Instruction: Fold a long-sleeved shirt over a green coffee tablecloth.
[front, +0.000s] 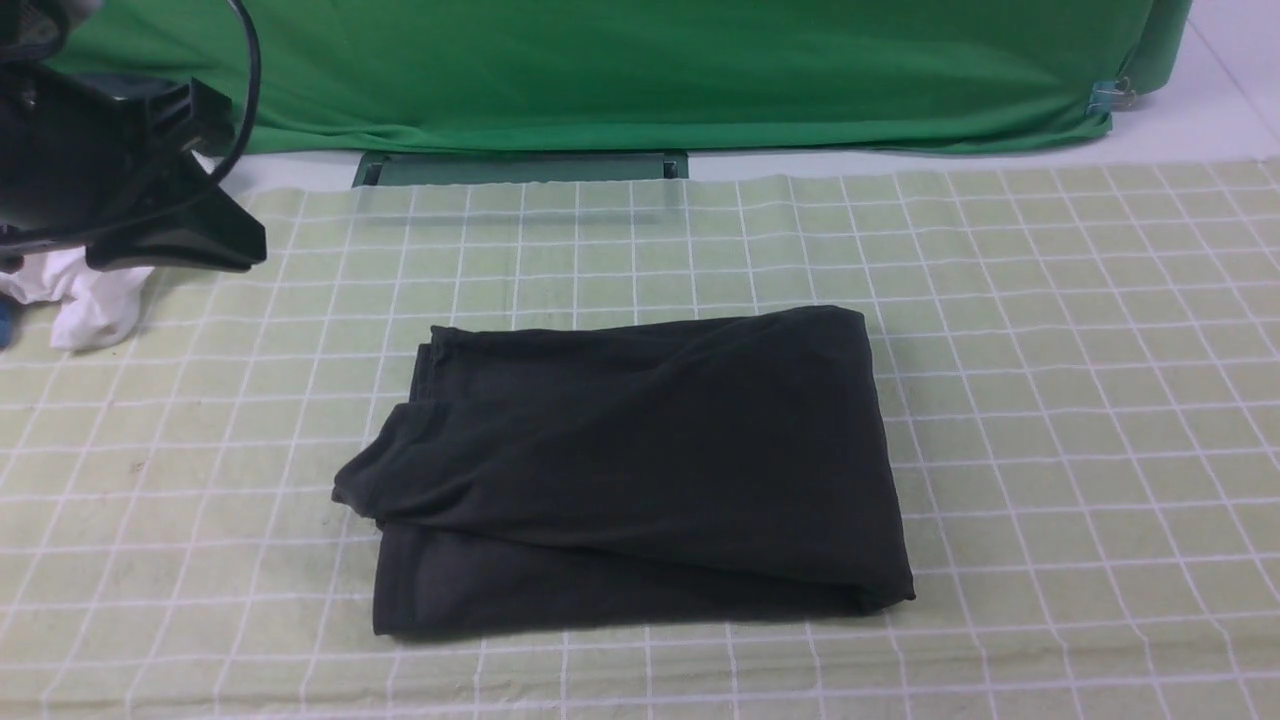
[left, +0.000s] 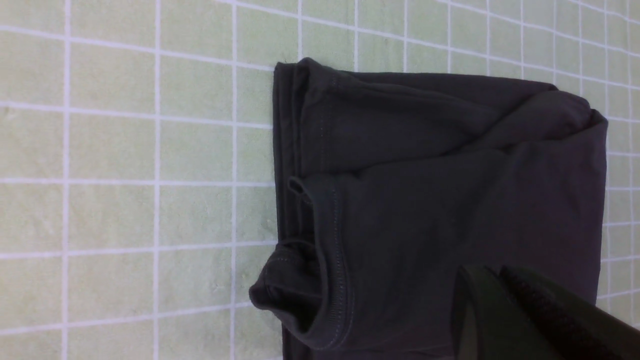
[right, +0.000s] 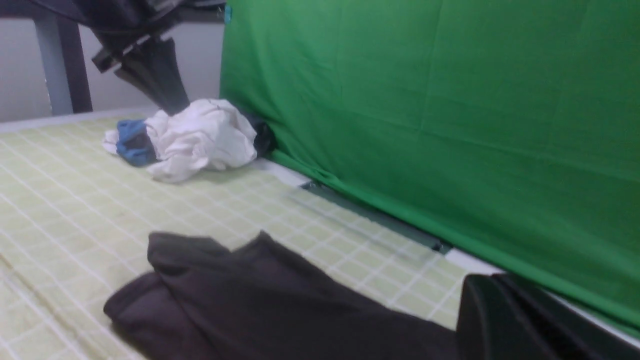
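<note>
The long-sleeved shirt (front: 640, 470) lies folded into a black rectangle in the middle of the green coffee tablecloth (front: 1050, 350), with its hemmed end toward the left. My left gripper (front: 250, 248) hangs raised at the far left, well away from the shirt, fingers pressed together and empty. In the left wrist view the shirt (left: 425, 190) fills the right half on the tablecloth (left: 115, 150), below the shut left gripper (left: 492, 272). The right arm is out of the front view. In its own view the right gripper (right: 487, 285) is shut and empty above the shirt's (right: 260, 300) edge.
A crumpled white garment (front: 90, 300) lies at the far left under the left arm; the right wrist view shows the white garment (right: 200, 135) with a blue cloth (right: 130, 145) beside it. A plain deep green backdrop (front: 650, 70) hangs along the table's far edge.
</note>
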